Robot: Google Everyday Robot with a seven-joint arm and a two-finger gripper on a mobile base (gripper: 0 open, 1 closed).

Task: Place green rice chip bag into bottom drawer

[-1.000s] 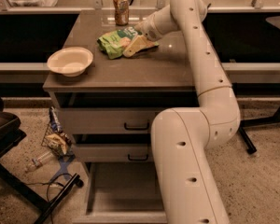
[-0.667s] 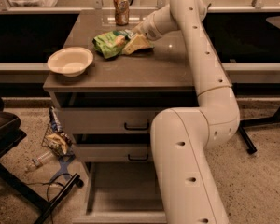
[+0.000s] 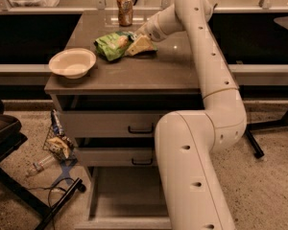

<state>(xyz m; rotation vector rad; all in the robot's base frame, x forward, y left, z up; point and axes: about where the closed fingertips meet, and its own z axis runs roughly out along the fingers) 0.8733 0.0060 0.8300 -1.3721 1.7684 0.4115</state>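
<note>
Below, bottom drawer (image 3: 121,196) part-hidden, pincer (image 3: 140,45) at green rice chip bag (image 3: 110,45)

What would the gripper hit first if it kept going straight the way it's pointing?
Likely the green rice chip bag: the gripper, low over the cabinet top, points straight at it.

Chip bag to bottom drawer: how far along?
Done: the bottom drawer stands open. In hand: the tool is at the right edge of the green rice chip bag, which lies on the cabinet top; a grip is unconfirmed. Left: lift, carry down, release in the drawer.
</note>
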